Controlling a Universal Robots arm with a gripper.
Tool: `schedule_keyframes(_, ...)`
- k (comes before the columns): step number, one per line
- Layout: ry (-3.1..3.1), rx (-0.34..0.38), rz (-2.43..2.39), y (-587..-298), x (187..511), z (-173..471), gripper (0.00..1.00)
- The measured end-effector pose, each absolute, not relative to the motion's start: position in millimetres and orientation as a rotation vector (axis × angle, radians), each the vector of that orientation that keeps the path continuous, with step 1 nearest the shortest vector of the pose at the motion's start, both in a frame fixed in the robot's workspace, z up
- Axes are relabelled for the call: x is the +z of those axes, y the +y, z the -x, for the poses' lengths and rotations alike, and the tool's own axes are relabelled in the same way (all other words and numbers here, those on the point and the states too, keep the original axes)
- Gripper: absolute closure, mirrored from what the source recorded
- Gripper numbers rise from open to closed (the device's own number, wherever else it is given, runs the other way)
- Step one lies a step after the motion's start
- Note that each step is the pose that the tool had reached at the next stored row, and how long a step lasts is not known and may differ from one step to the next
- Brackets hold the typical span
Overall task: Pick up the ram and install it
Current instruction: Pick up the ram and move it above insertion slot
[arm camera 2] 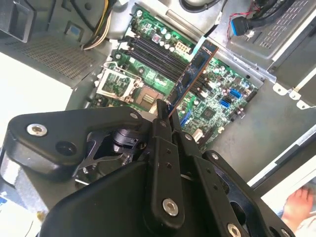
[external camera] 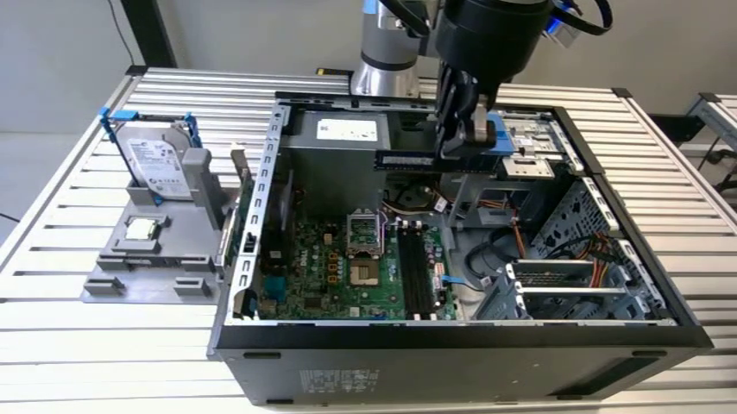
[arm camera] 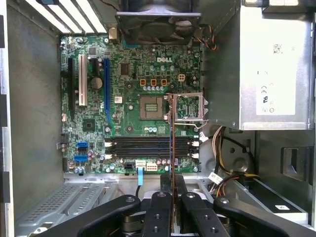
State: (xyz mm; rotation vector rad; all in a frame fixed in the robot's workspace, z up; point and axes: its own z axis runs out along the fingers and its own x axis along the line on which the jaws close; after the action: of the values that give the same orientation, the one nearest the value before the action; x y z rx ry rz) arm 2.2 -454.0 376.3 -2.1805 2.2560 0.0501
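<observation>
Now: ram clamped in the pincer above the open case

Beside the computer case (external camera: 461,366), on the exterior view's left, a grey stand (external camera: 127,280) sits on the slatted desk (external camera: 69,345). It carries the hard drive (external camera: 155,164) upright in its blue frame and the small square processor chip (external camera: 141,228) lying flat. Inside the case lies the green motherboard (external camera: 334,267) with its long black memory slots (external camera: 417,272). Above the case's far half, the pincer (external camera: 457,148) is clenched on the ram (external camera: 403,159), which juts level toward the exterior view's left, clear of the board. In both wrist views the stick pokes out from between the pressed-together fingers (arm camera 2: 159,116), hanging over the slots and apart from them. A perforated metal drive cage (external camera: 576,285) fills the case's end on the exterior view's right.
</observation>
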Motion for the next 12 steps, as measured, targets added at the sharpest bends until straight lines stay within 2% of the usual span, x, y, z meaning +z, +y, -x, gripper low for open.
schedule_keyframes(12,2.274,0.049,2.162,-452.9,376.3,-1.8,1.0)
